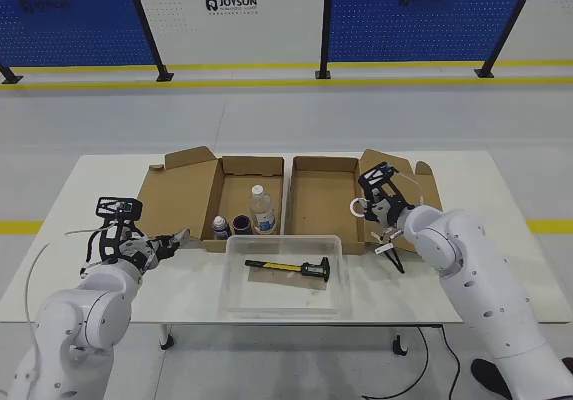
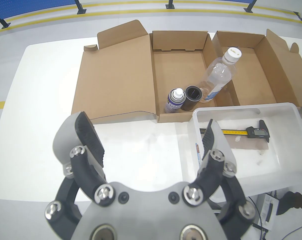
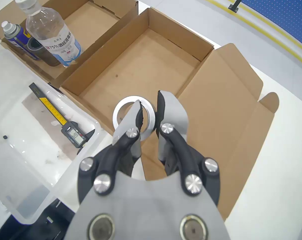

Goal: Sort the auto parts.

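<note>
My right pincer (image 3: pixel 149 99) is clamped on the ring (image 3: pixel 129 98), which hangs above the near end of the right box (image 3: pixel 141 76). I take this for the drop-off: next, lower a little and let go. My left pincer (image 2: pixel 144 119) gapes wide over the table (image 2: pixel 40 88).

White rectangular table (image 1: pixel 86 210) carries left open brown cardboard box (image 1: pixel 238 190), right open brown cardboard box (image 1: pixel 321 205) just beside it, clear plastic tub (image 1: pixel 276 297) in front
</note>
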Motion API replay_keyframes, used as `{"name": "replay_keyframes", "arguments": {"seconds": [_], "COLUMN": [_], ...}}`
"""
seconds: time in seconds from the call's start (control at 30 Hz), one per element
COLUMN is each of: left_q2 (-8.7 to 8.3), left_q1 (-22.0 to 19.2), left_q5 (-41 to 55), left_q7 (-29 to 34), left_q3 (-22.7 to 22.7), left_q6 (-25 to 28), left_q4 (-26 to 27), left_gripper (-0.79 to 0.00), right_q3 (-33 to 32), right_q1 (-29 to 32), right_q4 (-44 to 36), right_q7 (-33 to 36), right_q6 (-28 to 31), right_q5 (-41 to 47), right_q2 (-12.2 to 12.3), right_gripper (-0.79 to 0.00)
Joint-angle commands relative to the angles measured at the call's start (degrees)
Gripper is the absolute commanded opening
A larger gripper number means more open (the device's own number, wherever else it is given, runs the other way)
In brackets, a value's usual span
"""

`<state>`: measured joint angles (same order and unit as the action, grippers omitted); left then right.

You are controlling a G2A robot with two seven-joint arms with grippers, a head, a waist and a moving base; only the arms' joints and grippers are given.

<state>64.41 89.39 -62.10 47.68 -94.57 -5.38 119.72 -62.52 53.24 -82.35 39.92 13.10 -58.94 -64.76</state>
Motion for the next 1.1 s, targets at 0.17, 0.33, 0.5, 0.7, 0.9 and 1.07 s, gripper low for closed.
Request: {"name": "replay_keyframes", "arguments": {"seconds": [0.17,0.33,0.5,0.7,0.9,1.07], "left_q2": [0.0,0.0,0.0,0.0,0.0,0.0], "left_q1": [0.0,0.0,0.0,0.0,0.0,0.0], "left_q5": [0.0,0.0,0.0,0.0,0.0,0.0], "left_q7": [0.0,0.0,0.0,0.0,0.0,0.0], "left_q3": [0.0,0.0,0.0,0.0,0.0,0.0], "left_q6": [0.0,0.0,0.0,0.0,0.0,0.0], "left_q4": [0.0,0.0,0.0,0.0,0.0,0.0], "left_gripper": [0.0,0.0,0.0,0.0,0.0,0.0], "right_q3": [2.27,5.19,8.85,13.73,16.99,18.51], "right_q1": [-1.72,-6.41,-11.21,-16.88,-20.63,-22.3], "right_q4": [3.41,10.42,18.38,27.9,34.39,38.05], "right_q7": [-1.11,-0.32,-0.3,1.73,1.21,0.32], "right_q6": [-0.39,0.47,1.75,3.68,5.16,6.0], "right_q5": [1.01,2.02,3.4,4.88,5.82,6.17], "right_q2": [-0.94,-2.24,-4.02,-6.63,-8.94,-10.3], "right_gripper": [-0.785,-0.785,-0.785,-0.785,-0.699,-0.69]}}
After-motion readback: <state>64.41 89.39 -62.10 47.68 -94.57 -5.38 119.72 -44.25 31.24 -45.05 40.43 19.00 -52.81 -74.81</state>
